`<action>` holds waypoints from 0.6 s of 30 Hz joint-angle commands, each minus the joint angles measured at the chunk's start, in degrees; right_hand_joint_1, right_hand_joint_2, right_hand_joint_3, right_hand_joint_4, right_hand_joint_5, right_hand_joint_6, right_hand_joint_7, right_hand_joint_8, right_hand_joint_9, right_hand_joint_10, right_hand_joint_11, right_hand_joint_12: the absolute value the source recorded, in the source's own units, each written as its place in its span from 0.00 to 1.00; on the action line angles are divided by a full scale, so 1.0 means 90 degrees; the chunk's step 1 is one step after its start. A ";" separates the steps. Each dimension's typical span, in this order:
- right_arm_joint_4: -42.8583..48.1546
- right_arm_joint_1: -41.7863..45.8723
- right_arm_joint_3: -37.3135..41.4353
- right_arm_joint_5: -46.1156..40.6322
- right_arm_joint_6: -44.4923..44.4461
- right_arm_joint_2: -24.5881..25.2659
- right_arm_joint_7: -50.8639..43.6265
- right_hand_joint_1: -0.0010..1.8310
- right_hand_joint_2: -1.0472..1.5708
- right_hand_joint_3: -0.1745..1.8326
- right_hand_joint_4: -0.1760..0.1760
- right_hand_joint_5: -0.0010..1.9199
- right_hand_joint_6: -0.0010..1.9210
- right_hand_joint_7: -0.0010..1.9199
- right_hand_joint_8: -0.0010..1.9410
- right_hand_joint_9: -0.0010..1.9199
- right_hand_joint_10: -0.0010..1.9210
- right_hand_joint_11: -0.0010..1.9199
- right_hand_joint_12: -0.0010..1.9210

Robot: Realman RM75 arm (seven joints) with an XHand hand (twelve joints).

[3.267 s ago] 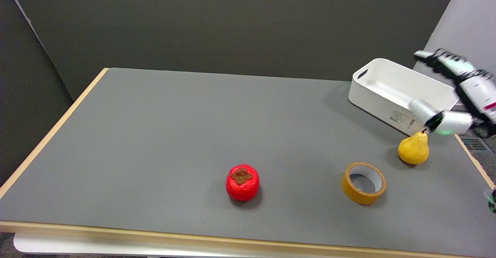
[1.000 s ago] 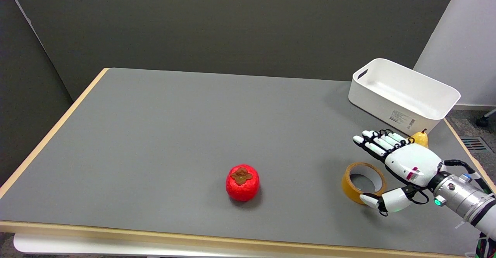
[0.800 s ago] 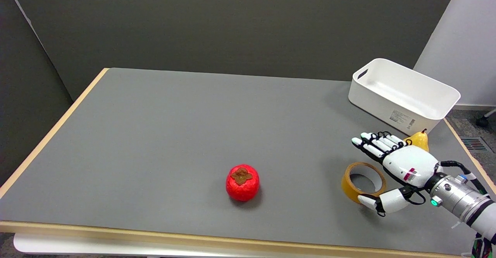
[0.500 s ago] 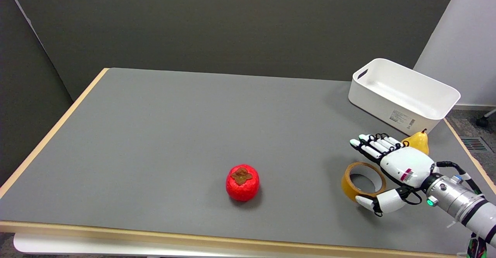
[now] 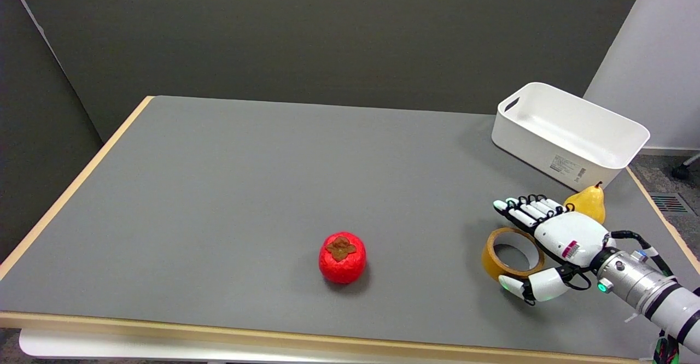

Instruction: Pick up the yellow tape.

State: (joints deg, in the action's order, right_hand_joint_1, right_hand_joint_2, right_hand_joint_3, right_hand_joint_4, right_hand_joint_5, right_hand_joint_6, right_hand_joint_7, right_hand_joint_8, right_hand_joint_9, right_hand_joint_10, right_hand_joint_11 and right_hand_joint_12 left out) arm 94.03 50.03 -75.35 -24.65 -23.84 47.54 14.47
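Creeping leftward, the glossy right hand [image 5: 552,244] brackets the round yellow tape [image 5: 511,253], fingers spread, grasping nothing.

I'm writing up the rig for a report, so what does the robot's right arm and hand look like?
The right hand has a glossy white shell with a small red-and-white label. Its fingers are white segments joined by black links and looped black cables, with a green glow at one tip. A silver metal wrist carries a green light and black cables, then a white arm with a black band.
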 commanded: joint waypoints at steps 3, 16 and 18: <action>-0.0203 -0.0234 -0.0182 -0.0014 -0.0019 0.0043 0.0022 0.18 0.59 0.56 0.62 0.00 0.02 0.03 0.08 0.01 0.28 0.04 0.52; -0.0261 -0.0549 -0.0391 -0.0014 -0.0303 0.0043 0.0017 0.50 0.69 0.53 0.78 0.22 0.56 0.35 0.49 0.33 0.62 0.27 0.82; -0.0252 -0.0587 -0.0420 -0.0014 -0.0303 0.0030 0.0013 0.70 0.79 0.28 0.70 0.24 0.58 0.40 0.70 0.35 0.63 0.29 0.85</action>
State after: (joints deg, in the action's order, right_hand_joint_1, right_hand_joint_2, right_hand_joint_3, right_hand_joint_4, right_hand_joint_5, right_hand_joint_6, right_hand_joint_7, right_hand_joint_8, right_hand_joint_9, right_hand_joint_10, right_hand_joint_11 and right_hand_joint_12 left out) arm 92.34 47.36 -77.29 -24.86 -25.19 47.83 14.63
